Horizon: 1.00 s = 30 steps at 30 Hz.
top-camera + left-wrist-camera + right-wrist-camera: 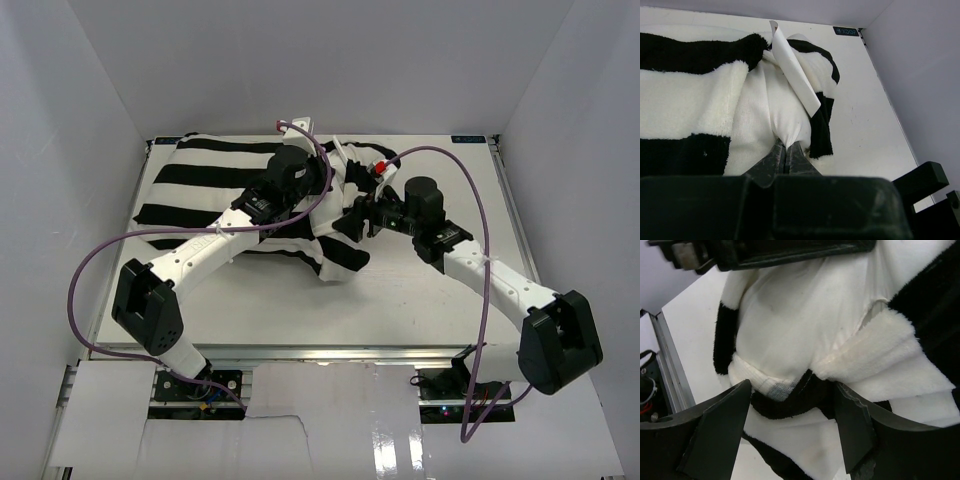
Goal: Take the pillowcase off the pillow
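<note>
From the far left corner of the worktop [420,300] toward its middle: the black-and-white striped pillowcase [200,185], spread wide and lying under the reaching left arm [215,245]. No sign along that left stretch of the cover being drawn off. Judged as untouched work there.

Near the middle of the far edge, at the cover's open end: the pillow [786,112], plain off-white, showing only as one bared corner between folded-back fleecy edges. Otherwise hidden inside the stripes, as far as can be told. Just beside that corner, a stiff white tag [795,70], standing up from the seam.

Then the left gripper [786,149]: closed tight on the tip of the bared pillow corner, with no gap between the jaws.

Further right, the right gripper [792,390]: spread wide and gripping nothing, set astride the pillowcase's dark hem [790,402], with the fabric between the fingers but not clamped. Impossible to tell whether the cloth brushes either finger.

Judged as an early stage: opening found, one corner out and anchored. Left to do: closing on the hem, then drawing cover and cushion apart until the whole pillow is out of the stripes.
</note>
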Motion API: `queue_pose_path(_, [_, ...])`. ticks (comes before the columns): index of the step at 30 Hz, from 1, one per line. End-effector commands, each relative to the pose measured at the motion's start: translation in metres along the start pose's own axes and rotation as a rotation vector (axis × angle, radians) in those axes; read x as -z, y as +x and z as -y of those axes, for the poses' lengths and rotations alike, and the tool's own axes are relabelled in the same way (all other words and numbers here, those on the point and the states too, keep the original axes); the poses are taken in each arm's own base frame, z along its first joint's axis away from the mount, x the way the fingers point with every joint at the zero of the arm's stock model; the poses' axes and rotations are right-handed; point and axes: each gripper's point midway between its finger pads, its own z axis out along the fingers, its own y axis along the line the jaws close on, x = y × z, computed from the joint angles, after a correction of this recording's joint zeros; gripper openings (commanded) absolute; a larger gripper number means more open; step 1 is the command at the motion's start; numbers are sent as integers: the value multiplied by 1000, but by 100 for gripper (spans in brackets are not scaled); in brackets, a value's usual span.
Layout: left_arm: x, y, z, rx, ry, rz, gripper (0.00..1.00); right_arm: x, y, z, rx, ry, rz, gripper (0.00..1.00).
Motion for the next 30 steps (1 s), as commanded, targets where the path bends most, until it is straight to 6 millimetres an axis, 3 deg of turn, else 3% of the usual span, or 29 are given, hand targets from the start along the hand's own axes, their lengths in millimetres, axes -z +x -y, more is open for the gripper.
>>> queue_pose_path(1, [9, -45, 16, 46, 49, 137, 0, -8, -19, 7, -86, 74, 51, 71])
queue_pose_path(5, [7, -46, 16, 51, 45, 142, 0, -13, 7, 10, -135, 107, 33, 65])
queue_pose_path(7, [8, -50, 14, 51, 33, 155, 0, -14, 15, 6, -147, 93, 35, 54])
queue_pose_path(10, [7, -56, 10, 54, 8, 180, 0, -14, 26, 2, -153, 78, 32, 13])
queue_pose_path(11, [6, -60, 10, 55, 1, 192, 0, -11, 33, 1, -158, 92, 32, 8])
queue_pose_path(15, [-2, -69, 3, 49, -55, 227, 0, 4, 49, 0, -174, 138, 41, 8])
queue_pose_path(21, [-16, -100, 1, 44, -119, 292, 0, 18, 76, -5, -187, 168, 5, 8])
queue_pose_path(25, [-25, -100, 0, 39, -139, 275, 0, 25, 100, 0, -216, 213, -33, 8])
queue_pose_path(30, [-22, -104, 3, 70, -131, 273, 0, 25, 115, 5, -264, 244, -44, 8])
